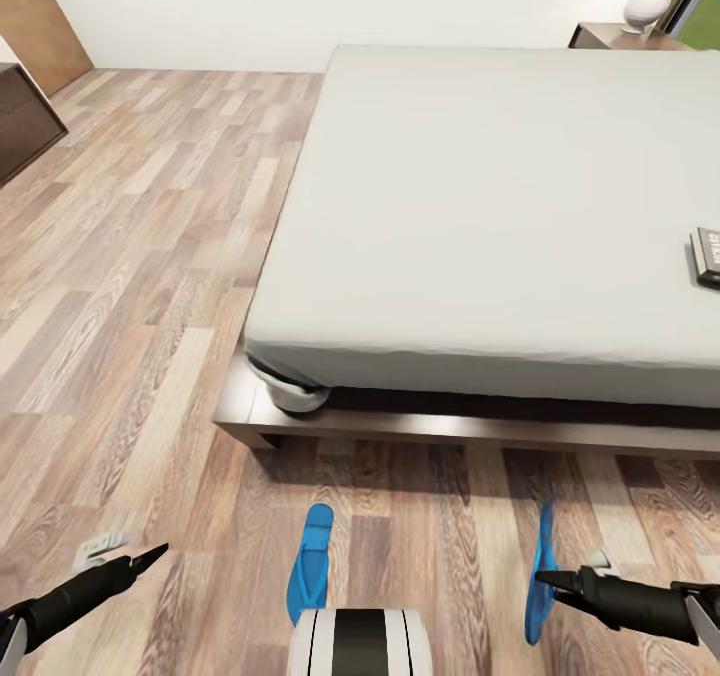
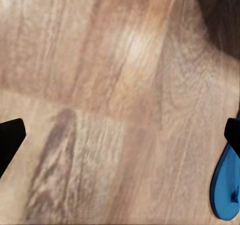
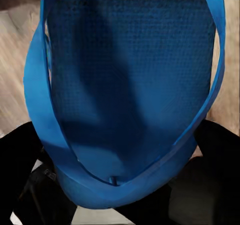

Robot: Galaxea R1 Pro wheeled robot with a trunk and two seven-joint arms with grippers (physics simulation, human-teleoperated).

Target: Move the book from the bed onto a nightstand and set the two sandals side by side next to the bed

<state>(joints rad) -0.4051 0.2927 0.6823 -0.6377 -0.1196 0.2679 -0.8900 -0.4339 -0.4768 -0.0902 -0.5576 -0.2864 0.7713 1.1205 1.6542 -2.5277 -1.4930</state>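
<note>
Right wrist view: right claw [image 3: 112, 185] clamped on blue sandal [image 3: 130, 75].

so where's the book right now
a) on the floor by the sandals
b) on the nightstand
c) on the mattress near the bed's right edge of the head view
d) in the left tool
c: the book lies flat on the bed, at the right edge of the head view, apart from the nightstand in the far corner and from both sandals.
</note>
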